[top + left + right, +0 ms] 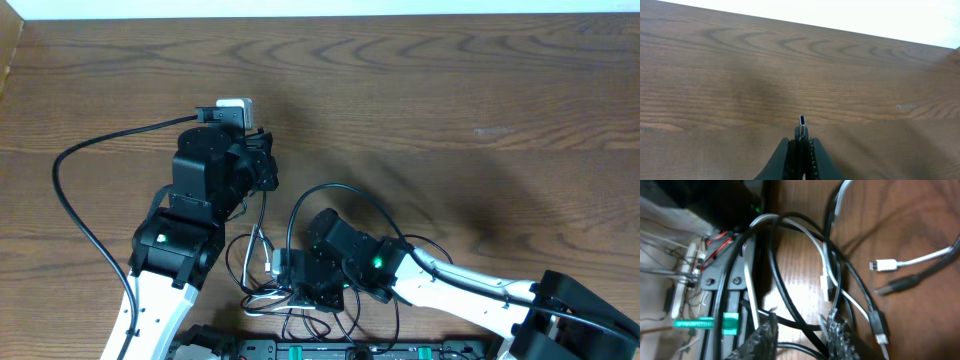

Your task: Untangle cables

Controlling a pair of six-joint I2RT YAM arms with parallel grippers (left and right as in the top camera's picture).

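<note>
The black and white cables lie in a tangle (262, 268) at the near edge of the wooden table (450, 90). My right gripper (801, 327) is low over the tangle, jaws apart. Strands of the black cable (785, 280) cross the gap without being pinched. The white cable (812, 240) loops just beyond, its white plug end (885, 265) and a black plug (900, 285) lying free to the right. My left gripper (801, 140) is shut on a small silver plug end (803, 120). A thin cable (262, 215) runs from the left gripper (268, 172) down to the tangle.
The robot base rail with a green clip (722, 322) runs along the near edge under the tangle. A thick black arm wire (70, 200) curves out to the left of the left arm. Bare wood stretches ahead of the left gripper.
</note>
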